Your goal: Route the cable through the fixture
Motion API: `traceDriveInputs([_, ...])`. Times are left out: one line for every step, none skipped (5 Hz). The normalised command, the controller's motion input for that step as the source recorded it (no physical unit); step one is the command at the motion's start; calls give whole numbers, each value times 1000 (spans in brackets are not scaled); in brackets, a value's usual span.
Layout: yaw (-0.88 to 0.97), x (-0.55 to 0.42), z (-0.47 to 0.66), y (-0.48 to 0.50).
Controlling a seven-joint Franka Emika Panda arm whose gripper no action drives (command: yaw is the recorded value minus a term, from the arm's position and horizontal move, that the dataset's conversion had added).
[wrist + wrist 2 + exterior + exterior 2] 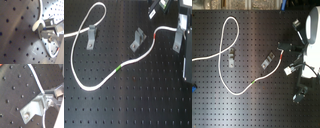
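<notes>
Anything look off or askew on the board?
Only the fixture: it sits slanted while the two other brackets stand upright. The cable runs beside it, not through it. Nothing looks damaged.

White arm (312, 30) low at the second exterior view's right, fingers seemingly closed.

Exterior views look down; wrist views sit close

The cable (94, 60) leaves the first exterior view's left edge; the claw's (285, 46) grip is too blurred to tell.
</notes>
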Motion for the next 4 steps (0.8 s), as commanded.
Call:
traceDriveInputs([151,-52,-747,-194])
traceDriveInputs([186,-31,-735,-226])
traceDriveInputs([214,-6,-666,-187])
traceDriveInputs([446,9,-351,7])
